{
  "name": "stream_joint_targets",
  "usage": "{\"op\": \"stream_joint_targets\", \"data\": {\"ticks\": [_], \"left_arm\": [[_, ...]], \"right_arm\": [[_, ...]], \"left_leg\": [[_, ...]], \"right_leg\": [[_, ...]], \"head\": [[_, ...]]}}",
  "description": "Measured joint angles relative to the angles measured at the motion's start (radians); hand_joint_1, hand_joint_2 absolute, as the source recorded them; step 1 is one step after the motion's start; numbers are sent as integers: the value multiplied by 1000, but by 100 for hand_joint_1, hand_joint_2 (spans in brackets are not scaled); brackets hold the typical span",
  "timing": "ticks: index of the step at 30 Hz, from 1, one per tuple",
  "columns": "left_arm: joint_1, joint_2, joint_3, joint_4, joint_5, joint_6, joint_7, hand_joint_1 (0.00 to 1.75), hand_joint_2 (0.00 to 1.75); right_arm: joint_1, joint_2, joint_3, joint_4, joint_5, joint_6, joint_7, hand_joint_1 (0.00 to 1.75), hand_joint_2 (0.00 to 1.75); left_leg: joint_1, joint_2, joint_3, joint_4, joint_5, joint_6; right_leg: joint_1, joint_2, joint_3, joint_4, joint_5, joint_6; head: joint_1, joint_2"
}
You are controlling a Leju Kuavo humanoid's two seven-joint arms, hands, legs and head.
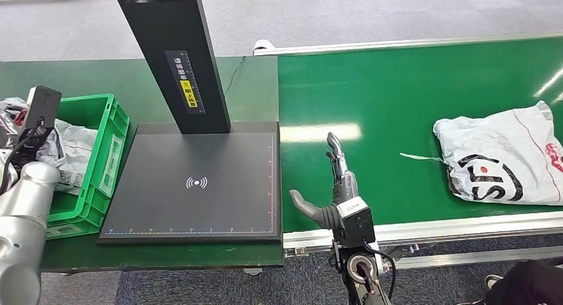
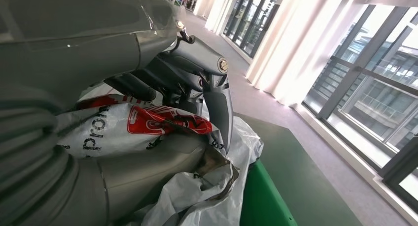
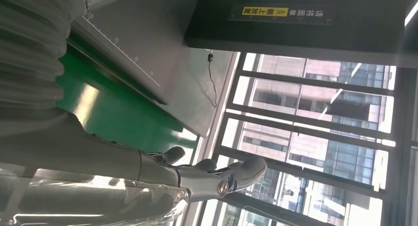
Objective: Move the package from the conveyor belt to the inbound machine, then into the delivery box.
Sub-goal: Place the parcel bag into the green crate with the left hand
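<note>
A white plastic package (image 1: 504, 155) with black and red print lies on the green conveyor belt (image 1: 398, 92) at the right. My right hand (image 1: 335, 185) hovers over the belt's near edge, well left of that package, fingers straight, thumb spread, holding nothing. The black inbound machine (image 1: 199, 185) has a bare scan plate. My left hand (image 2: 187, 73) is over the green delivery box (image 1: 106, 145), fingers and thumb spread above a white package with red logos (image 2: 148, 122) that lies in the box.
The machine's black post (image 1: 172, 52) rises from the back of the plate. Crumpled white bags (image 1: 70, 152) fill the box. A person's dark shoe and leg (image 1: 524, 285) are at the bottom right. Windows stand beyond the table.
</note>
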Motion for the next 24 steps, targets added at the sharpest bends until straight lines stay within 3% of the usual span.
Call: {"op": "stream_joint_targets", "data": {"ticks": [7, 8, 11, 12, 16, 24], "left_arm": [[2, 0, 14, 0, -1, 0, -2, 138, 175], [2, 0, 15, 0, -1, 0, -2, 123, 175], [2, -1, 16, 0, -1, 0, -2, 20, 175], [2, -1, 17, 0, -1, 0, -3, 0, 175], [2, -3, 35, 0, 5, 12, -45, 0, 175], [2, -25, 150, -38, 146, 123, -327, 0, 175]], "right_arm": [[0, 0, 0, 0, 0, 0, 0, 0, 175], [0, 0, 0, 0, 0, 0, 0, 0, 175], [0, 0, 0, 0, 0, 0, 0, 0, 175], [0, 0, 0, 0, 0, 0, 0, 0, 175], [0, 0, -1, 0, 1, 1, 0, 0, 175], [-5, 0, -1, 4, 4, 10, 1, 0, 175]], "left_leg": [[0, 0, 0, 0, 0, 0], [0, 0, 0, 0, 0, 0], [0, 0, 0, 0, 0, 0], [0, 0, 0, 0, 0, 0], [0, 0, 0, 0, 0, 0], [0, 0, 0, 0, 0, 0]], "right_leg": [[0, 0, 0, 0, 0, 0], [0, 0, 0, 0, 0, 0], [0, 0, 0, 0, 0, 0], [0, 0, 0, 0, 0, 0], [0, 0, 0, 0, 0, 0], [0, 0, 0, 0, 0, 0]], "head": [[0, 0], [0, 0], [0, 0], [0, 0], [0, 0], [0, 0]]}}
